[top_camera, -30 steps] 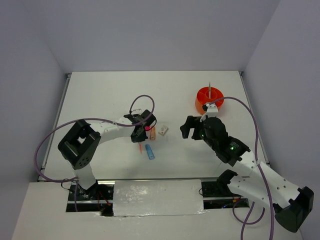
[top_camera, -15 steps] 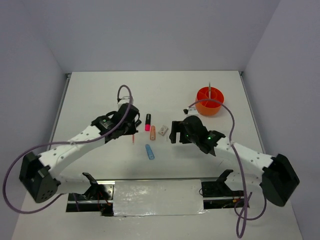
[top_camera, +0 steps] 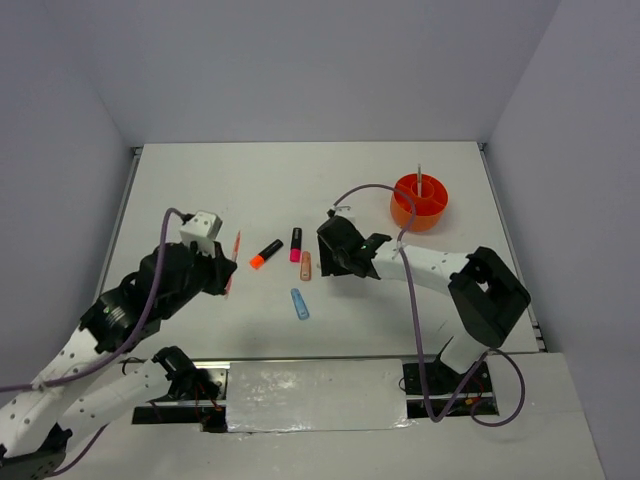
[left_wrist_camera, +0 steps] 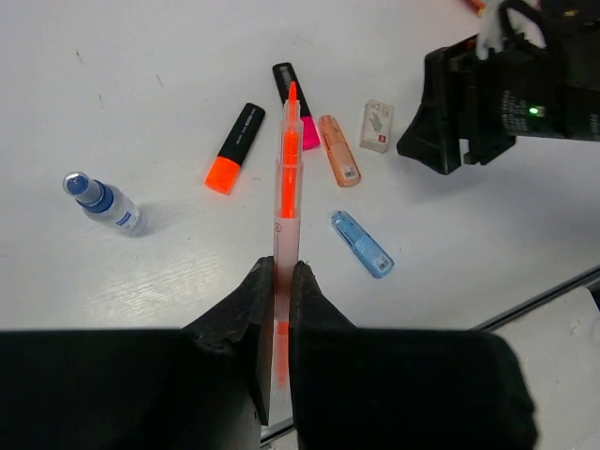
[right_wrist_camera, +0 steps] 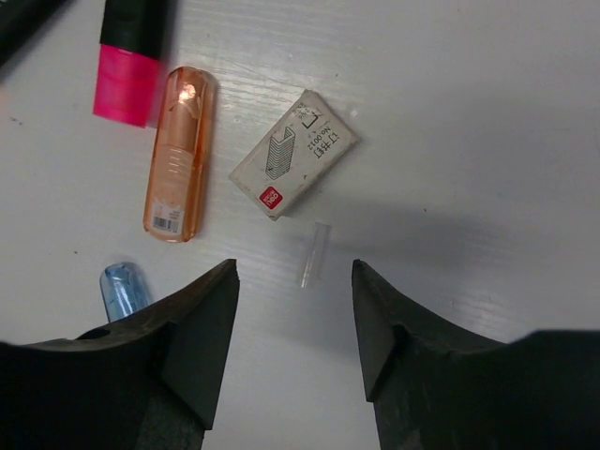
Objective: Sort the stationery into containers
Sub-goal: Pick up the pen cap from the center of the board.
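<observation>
Pinches a thin orange pen (left_wrist_camera: 286, 197) in the left gripper (left_wrist_camera: 283, 272), jaws closed tight around its middle, tip pointing away, above the white table (top_camera: 200, 190). Holds the right gripper (right_wrist_camera: 292, 319) low over the table with jaws parted and nothing gripped, just short of a white piece (right_wrist_camera: 293, 155) and a tiny clear tube (right_wrist_camera: 314, 253) lying below the gap. Finds, just left of that white piece, the peach bar (right_wrist_camera: 178, 155), then the pink-tipped highlighter (right_wrist_camera: 131, 47), with the orange-tipped highlighter (left_wrist_camera: 234, 147) farther left and the light-blue strip (left_wrist_camera: 362, 244) nearer the arms. Finds the blue-capped bottle (left_wrist_camera: 101, 202) lying apart at the left. Finds the orange tub (top_camera: 420, 200) well off to the right, one thin pen (top_camera: 419, 178) standing upright in it.
</observation>
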Controlling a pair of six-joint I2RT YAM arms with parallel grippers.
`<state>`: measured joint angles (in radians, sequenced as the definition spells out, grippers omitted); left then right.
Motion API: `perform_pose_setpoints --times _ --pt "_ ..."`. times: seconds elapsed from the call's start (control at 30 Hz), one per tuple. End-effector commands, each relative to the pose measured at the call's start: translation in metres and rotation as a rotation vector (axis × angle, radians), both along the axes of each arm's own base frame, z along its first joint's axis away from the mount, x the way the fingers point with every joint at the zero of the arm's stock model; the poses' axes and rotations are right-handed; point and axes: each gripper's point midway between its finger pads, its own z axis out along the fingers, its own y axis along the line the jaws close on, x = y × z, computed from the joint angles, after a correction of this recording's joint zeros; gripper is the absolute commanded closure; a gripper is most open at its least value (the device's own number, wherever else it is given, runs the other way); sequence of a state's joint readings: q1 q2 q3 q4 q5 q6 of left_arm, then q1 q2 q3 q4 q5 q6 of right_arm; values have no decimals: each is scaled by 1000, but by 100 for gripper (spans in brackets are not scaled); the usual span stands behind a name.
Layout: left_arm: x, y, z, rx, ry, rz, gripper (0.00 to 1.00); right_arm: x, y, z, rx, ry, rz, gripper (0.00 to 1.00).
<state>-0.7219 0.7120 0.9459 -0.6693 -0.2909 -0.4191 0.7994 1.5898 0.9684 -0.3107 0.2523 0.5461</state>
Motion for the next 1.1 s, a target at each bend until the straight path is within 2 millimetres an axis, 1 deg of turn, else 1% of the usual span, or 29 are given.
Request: perform_pose_setpoints --times 0.0,0.07,0.1,0.13,0.2,0.23,0.27,0.3,0.37,0.5,0.63,0.73,0.8,0.87,0.9,1.0,1.07 --pt "-10 -2 21 -57 -113 -75 100 6 4 2 -23 -8 -28 42" --pt "-12 3 27 -81 -142 -63 100 6 5 0 -26 -6 -30 47" --pt "-12 4 26 -83 -146 -57 100 7 6 2 -28 -8 -31 48" --pt "-13 4 25 -82 -142 -61 100 7 5 -3 -46 3 -30 49" --pt "-11 1 21 -66 -124 -68 100 10 9 -4 -54 7 -23 51" --pt "-11 -1 19 -62 -117 -73 100 10 8 -11 -70 20 -25 51" --pt "-9 -2 14 -47 -100 -73 100 11 10 -13 -74 24 -21 54" --pt "-8 -3 14 -43 -93 -76 100 12 10 -13 -77 27 -23 56" --pt "-7 -5 10 -34 -77 -79 100 12 10 -21 -88 39 -19 57" --pt "-8 -6 11 -41 -83 -89 100 13 11 -31 -109 57 -15 57" --pt "-10 -5 14 -53 -95 -89 100 14 10 -34 -116 57 -19 58" --pt "-10 -6 13 -51 -92 -94 100 14 8 -39 -123 64 -18 61" --pt "-10 -6 12 -49 -90 -92 100 13 7 -42 -124 72 -20 64" --pt "-9 -6 12 -48 -89 -94 100 11 7 -45 -120 79 -18 72" --pt "-9 -6 12 -48 -89 -92 100 11 6 -46 -119 81 -20 73" --pt "-10 -6 12 -49 -90 -92 100 7 5 -47 -117 85 -23 80" --pt "-9 -6 12 -48 -91 -91 100 5 3 -47 -114 87 -24 86"
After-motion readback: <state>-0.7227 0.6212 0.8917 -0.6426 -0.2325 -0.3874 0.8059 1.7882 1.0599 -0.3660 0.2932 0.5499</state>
